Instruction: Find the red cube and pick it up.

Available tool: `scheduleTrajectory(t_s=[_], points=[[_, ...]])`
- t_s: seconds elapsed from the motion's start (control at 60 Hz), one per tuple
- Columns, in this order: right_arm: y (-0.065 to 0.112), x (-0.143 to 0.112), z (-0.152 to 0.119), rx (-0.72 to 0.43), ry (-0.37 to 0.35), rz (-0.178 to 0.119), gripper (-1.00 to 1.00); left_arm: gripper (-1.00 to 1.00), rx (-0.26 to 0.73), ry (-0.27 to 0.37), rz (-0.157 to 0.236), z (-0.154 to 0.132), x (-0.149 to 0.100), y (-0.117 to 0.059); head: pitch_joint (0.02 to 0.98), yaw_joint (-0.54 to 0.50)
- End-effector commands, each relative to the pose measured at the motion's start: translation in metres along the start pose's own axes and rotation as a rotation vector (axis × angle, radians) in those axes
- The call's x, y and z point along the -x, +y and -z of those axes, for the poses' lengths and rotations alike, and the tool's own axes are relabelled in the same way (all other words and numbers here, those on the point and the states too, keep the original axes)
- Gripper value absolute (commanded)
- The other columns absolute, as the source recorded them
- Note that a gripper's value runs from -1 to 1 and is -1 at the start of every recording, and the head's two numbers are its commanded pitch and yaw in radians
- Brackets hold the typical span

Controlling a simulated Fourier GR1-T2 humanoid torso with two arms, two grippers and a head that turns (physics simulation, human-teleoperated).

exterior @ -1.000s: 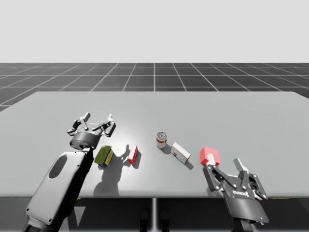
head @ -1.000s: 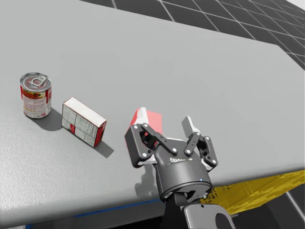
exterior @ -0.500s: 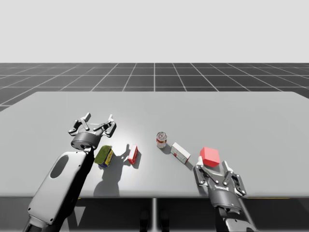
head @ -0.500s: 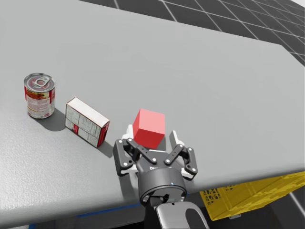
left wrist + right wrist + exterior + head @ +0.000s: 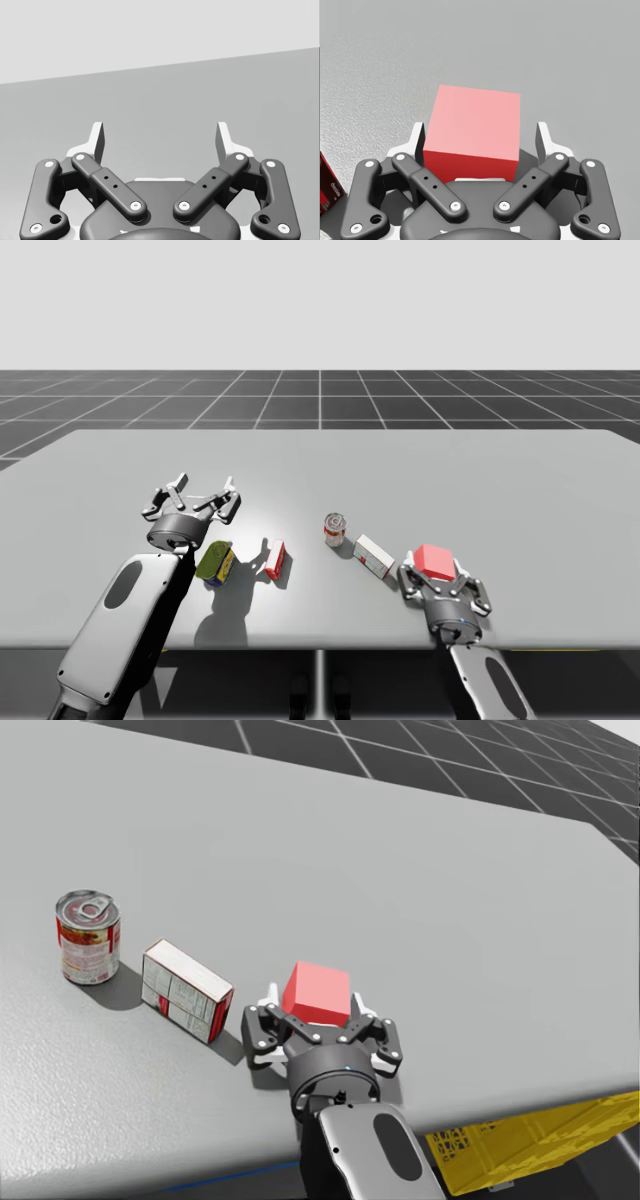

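The red cube rests on the grey table near its front right edge. My right gripper lies low on the table with the cube between its fingers. In the right wrist view the red cube fills most of the gap of the right gripper; a small space remains at one finger, so the gripper is open. My left gripper hovers open over bare table at the left, holding nothing.
A red-and-white can and a white-and-red box stand just left of the cube. A green-yellow box and a small red box lie by my left arm. A yellow crate sits below the table edge.
My right gripper has come down and forward from the near right side of the cube until its fingers straddle it. The cube and my left arm stayed put. My head has turned slightly.
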Motion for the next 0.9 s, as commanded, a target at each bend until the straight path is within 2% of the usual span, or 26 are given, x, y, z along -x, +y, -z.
scheduleTrajectory(t_s=[0.017,0.033,0.05,0.067,0.167,0.4,0.567,0.667,0.817,0.9], points=[[0.002,0.006,0.004,-0.032,0.071,0.006,0.09,-1.0,0.004,-0.001,0.001,0.001,0.0,0.0,0.828,-0.45],[0.002,0.006,0.003,-0.033,0.07,0.005,0.85,-1.0,0.004,-0.001,0.001,0.001,0.0,0.0,0.825,-0.45],[0.002,0.006,0.003,-0.03,0.068,0.007,0.98,-1.0,0.004,-0.001,0.001,0.001,0.0,0.0,0.821,-0.45],[0.001,0.006,0.003,-0.029,0.067,0.008,1.0,-1.0,0.004,-0.001,0.001,0.001,0.0,0.0,0.814,-0.45],[0.001,0.007,0.002,-0.025,0.065,0.009,1.0,-1.0,0.005,-0.002,0.001,0.001,0.0,-0.001,0.771,-0.45],[0.001,0.009,0.0,-0.022,0.058,0.008,1.0,-1.0,0.008,0.004,0.007,0.001,0.003,-0.003,0.561,-0.46],[0.001,0.009,-0.001,-0.02,0.05,0.008,1.0,-1.0,0.01,0.004,0.007,0.0,0.003,-0.003,0.472,-0.47],[0.001,0.009,-0.001,-0.019,0.047,0.009,1.0,-1.0,0.01,0.005,0.007,0.0,0.003,-0.003,0.457,-0.47],[0.001,-0.002,-0.005,-0.038,-0.01,0.004,1.0,-1.0,0.008,0.002,0.003,0.0,0.003,-0.003,0.453,-0.47],[0.001,-0.016,-0.008,-0.053,-0.062,-0.017,1.0,-1.0,0.008,0.001,0.003,0.0,0.002,-0.003,0.451,-0.47]])
